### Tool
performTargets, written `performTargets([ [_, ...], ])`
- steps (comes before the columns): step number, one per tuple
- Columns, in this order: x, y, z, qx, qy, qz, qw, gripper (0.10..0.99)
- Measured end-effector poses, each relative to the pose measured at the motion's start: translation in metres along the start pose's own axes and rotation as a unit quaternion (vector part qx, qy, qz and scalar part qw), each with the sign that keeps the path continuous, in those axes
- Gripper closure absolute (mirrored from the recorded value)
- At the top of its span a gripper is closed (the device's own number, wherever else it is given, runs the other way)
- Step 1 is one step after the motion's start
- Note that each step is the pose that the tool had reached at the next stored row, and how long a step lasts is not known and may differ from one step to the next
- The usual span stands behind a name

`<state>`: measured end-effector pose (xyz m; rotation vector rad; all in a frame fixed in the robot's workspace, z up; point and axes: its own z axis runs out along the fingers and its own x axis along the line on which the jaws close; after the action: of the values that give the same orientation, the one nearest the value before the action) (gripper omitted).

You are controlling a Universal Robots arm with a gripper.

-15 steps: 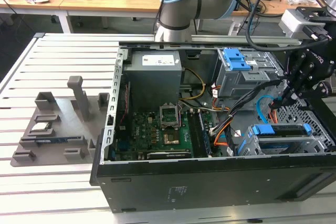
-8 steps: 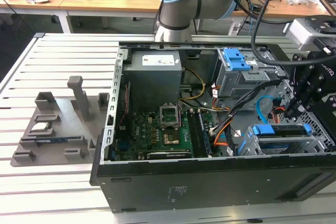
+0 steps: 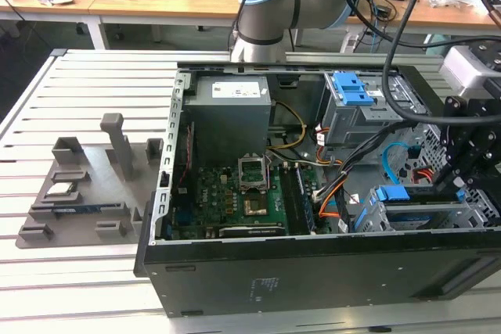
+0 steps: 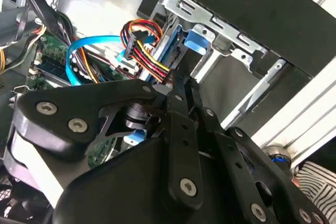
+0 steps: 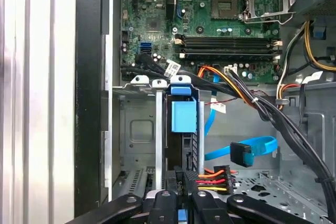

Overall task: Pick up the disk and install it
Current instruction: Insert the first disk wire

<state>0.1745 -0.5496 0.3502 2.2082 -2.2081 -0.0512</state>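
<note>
The disk (image 5: 184,148) stands on edge in the metal drive cage (image 5: 137,129) at the front corner of the open computer case, its blue frame (image 5: 180,83) at the end towards the motherboard. In the exterior view the disk (image 3: 409,194) is low in the case at that view's right. My gripper (image 5: 182,176) sits at the disk's other end, its black fingers (image 5: 173,179) pressed close together on the thin edge. In the second wrist view the fingertips (image 4: 177,88) meet on the disk's thin edge. In the exterior view the gripper (image 3: 458,181) hangs over the cage.
A bundle of coloured power wires (image 5: 212,178) and a blue data cable (image 5: 247,151) lie right beside the cage. The motherboard (image 3: 235,193), the grey power supply box (image 3: 231,111) and an upper bay with blue latches (image 3: 352,90) crowd the case. A grey fixture (image 3: 78,185) sits on the table.
</note>
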Motion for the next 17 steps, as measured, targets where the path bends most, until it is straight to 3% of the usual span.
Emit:
performTargets([
  [8, -0.0112, -0.0050, 0.0075, -0.0009, 0.0001, 0.000, 1.0000, 0.918],
  [14, -0.0126, -0.0068, 0.0087, -0.0008, 0.0001, 0.002, 1.0000, 0.918],
  [17, -0.0126, -0.0069, 0.0089, -0.0007, 0.0007, 0.018, 0.9998, 0.918],
])
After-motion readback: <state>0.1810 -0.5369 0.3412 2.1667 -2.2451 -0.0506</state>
